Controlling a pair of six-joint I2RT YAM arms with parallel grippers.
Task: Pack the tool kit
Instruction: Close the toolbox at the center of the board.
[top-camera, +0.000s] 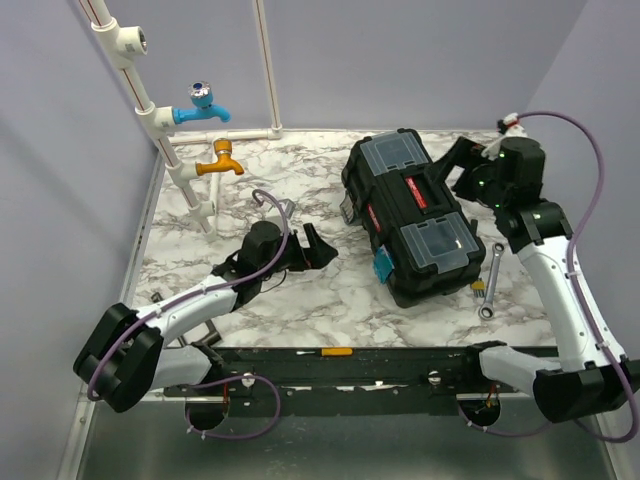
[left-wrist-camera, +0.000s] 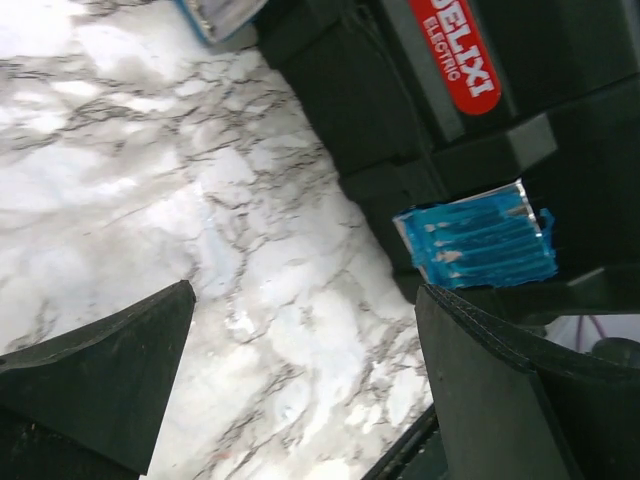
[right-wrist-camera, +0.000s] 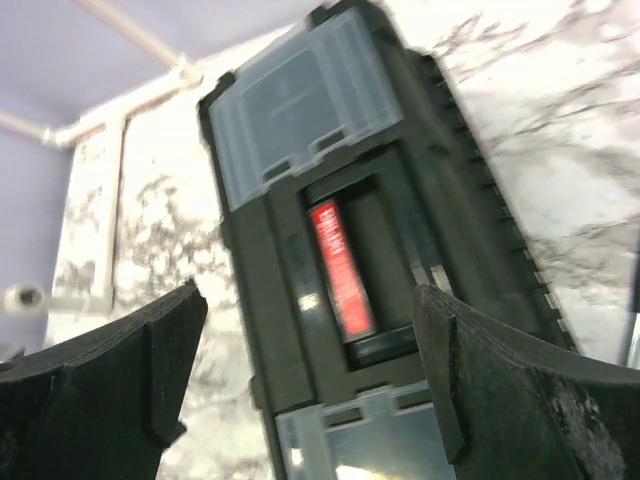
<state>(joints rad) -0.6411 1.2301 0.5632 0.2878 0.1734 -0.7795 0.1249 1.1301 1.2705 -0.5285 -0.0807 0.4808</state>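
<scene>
Marble-patterned tabletop (top-camera: 300, 300) enclosed by pale lilac walls, seen from above and from both wrists. Right of centre, the toolbox (top-camera: 410, 215) lies closed and set diagonally; two clear-lidded compartments flank a black handle with a red label (right-wrist-camera: 340, 265). A teal latch (left-wrist-camera: 480, 240) sits on the toolbox's near-left side.

The left gripper (left-wrist-camera: 300, 370) is low over the marble just left of the toolbox, facing the latch side. Its fingers are spread wide with nothing between them, clear of the box.

The right gripper (right-wrist-camera: 310, 390) is poised above the toolbox's far-right end, jaws likewise spread and pinching nothing. No fingertip touches the lid.

A wrench (top-camera: 490, 285) lies on the marble just beside the toolbox's near-right corner. A slim yellow-handled tool (top-camera: 335, 352) rests on the black frame, nearer the arm bases than the toolbox. Well to the far left of the toolbox, a blue tap (top-camera: 205, 108) and an orange tap (top-camera: 222, 162) project from white pipes.
</scene>
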